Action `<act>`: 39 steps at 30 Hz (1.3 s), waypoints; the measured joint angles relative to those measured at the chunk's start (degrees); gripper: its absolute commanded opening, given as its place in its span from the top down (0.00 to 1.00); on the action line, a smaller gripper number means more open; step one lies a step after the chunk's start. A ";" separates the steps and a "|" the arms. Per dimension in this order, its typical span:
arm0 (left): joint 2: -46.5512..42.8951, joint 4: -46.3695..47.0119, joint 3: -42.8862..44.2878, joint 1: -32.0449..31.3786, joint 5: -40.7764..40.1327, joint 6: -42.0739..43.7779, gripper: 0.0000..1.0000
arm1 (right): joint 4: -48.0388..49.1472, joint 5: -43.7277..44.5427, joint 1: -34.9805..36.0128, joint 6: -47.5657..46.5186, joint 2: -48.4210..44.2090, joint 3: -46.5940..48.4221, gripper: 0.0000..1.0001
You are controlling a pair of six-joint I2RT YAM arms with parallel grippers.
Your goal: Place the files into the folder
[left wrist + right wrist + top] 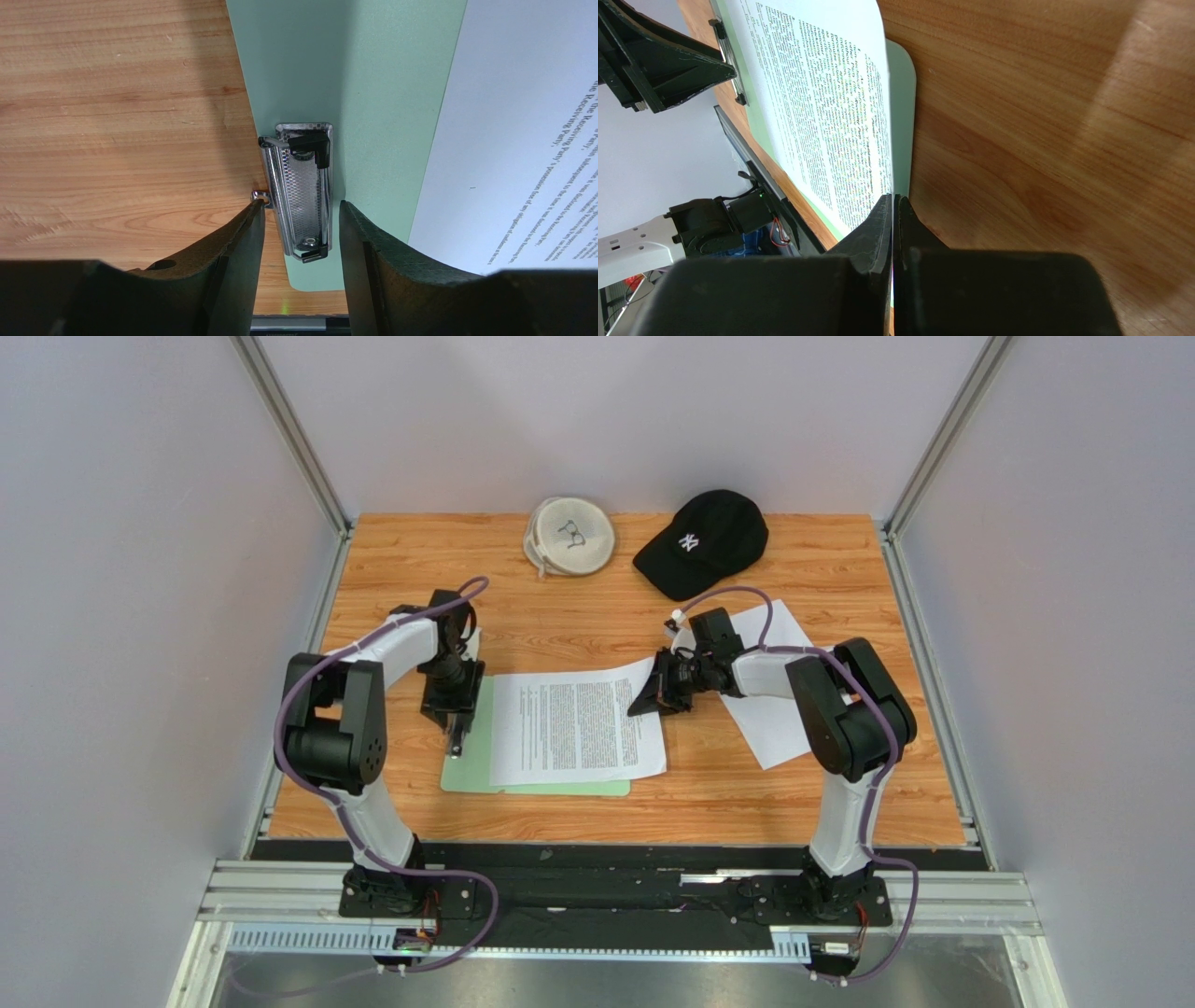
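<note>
We logged left gripper [300, 210] apart astride clip [303, 182] | right gripper [893, 203] pinched shut on printed file [829, 105] | file lay right of clip along folder [379, 105], untucked

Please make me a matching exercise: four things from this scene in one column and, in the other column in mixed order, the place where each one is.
1. black cap
2. metal clip
3. printed sheet
4. blank sheet

A. beneath the right arm
B. pinched at its edge by the shut right pincer
C. at the far edge of the table
D. straddled by the open left pincer

Pairs: 1-C, 2-D, 3-B, 4-A
</note>
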 measured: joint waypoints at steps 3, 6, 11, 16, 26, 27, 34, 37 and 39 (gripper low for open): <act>1.09 0.02 0.00 -0.22 -0.42 0.02 0.54 | 0.00 0.00 0.00 -0.04 0.00 0.00 1.00; 1.66 -0.22 0.15 -0.26 -0.46 0.02 0.60 | -0.02 0.02 0.07 -0.17 0.00 0.00 1.00; 2.27 -1.03 0.87 -0.31 -0.11 -0.09 0.73 | -0.04 0.31 0.11 -0.22 0.00 0.00 0.99; 2.29 -1.07 0.92 -0.24 1.42 -0.22 0.87 | -0.61 1.49 0.15 -0.74 0.11 0.02 0.96; 2.29 -1.16 0.92 0.00 5.16 -2.12 0.96 | -7.39 5.68 2.29 -3.61 0.09 3.91 0.63; 2.29 -1.18 0.92 -0.09 5.73 -2.47 0.96 | -8.37 6.23 2.54 -3.98 -0.02 4.61 0.58; 2.58 -1.18 0.96 -0.76 9.31 -5.81 0.97 | -12.24 8.85 2.80 -6.38 -0.66 7.32 0.49; 2.60 -1.20 0.98 -1.07 9.81 -6.51 0.98 | -13.49 9.40 2.49 -7.26 -0.90 7.67 0.47; 2.62 -1.20 0.98 -1.18 10.05 -6.91 0.99 | -13.81 9.38 2.29 -7.58 -1.01 7.69 0.46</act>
